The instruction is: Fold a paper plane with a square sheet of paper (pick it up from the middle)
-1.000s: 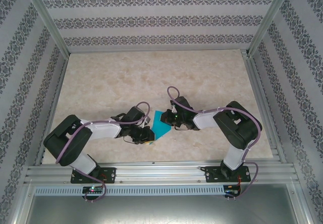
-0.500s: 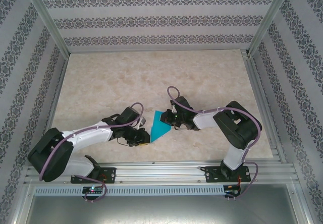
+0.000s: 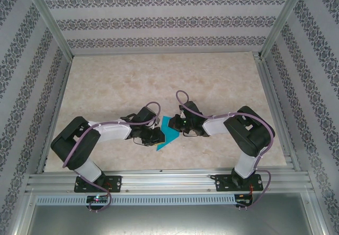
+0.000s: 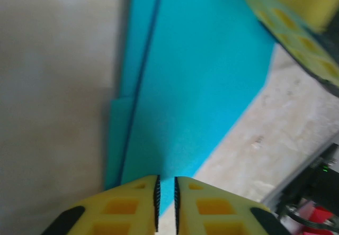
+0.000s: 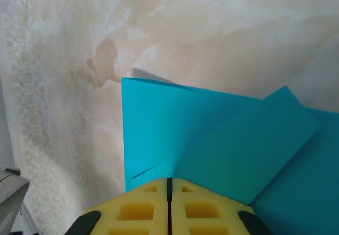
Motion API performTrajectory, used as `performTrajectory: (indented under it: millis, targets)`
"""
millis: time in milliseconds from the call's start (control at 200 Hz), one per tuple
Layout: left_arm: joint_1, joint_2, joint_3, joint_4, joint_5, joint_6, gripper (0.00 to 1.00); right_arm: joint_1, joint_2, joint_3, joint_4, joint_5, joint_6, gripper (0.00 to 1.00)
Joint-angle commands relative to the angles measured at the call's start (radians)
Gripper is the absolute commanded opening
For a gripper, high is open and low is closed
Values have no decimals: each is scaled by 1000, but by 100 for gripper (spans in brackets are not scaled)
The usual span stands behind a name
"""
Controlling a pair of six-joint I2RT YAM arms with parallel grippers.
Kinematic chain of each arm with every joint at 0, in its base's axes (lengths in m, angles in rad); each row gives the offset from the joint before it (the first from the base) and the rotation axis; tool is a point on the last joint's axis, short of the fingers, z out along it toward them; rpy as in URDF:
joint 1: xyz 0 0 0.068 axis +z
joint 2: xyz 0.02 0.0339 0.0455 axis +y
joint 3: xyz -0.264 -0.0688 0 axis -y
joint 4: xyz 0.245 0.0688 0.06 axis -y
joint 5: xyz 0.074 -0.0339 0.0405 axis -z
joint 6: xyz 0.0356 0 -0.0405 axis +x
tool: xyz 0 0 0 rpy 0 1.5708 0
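Observation:
The square sheet of paper [image 3: 170, 131] is teal and partly folded, and it lies flat on the marble table between my two grippers. My left gripper [image 3: 158, 135] is at its left edge. In the left wrist view its yellow tips [image 4: 166, 203] are almost together, with only a thin slit between them. They sit over the paper [image 4: 201, 87] with nothing between the pads. My right gripper [image 3: 179, 127] is at the paper's right side. In the right wrist view it [image 5: 169, 192] is fully shut, tips on the paper [image 5: 169, 124] beside a folded flap [image 5: 249, 145]. The paper plane is not formed.
Bare marble table [image 3: 132, 81] stretches behind and to both sides. An aluminium rail [image 3: 169, 175] runs along the near edge, and patterned walls enclose the space. The right gripper's yellow finger [image 4: 288, 15] crosses the top right of the left wrist view.
My left arm drew back and its gripper slid right onto the paper's left edge. The paper's visible outline is about the same. The right arm stayed put.

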Motion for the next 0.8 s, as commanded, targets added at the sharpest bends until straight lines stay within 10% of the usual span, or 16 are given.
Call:
performTrajectory:
  millis: [0,794]
  targets:
    - [-7,17,-7,-102,-72,54,14,-18,30,-8,-106,88,-36,7]
    - [-14,-2,-114,34,9,7,12,-219,-86,77,-167,11,-194,15]
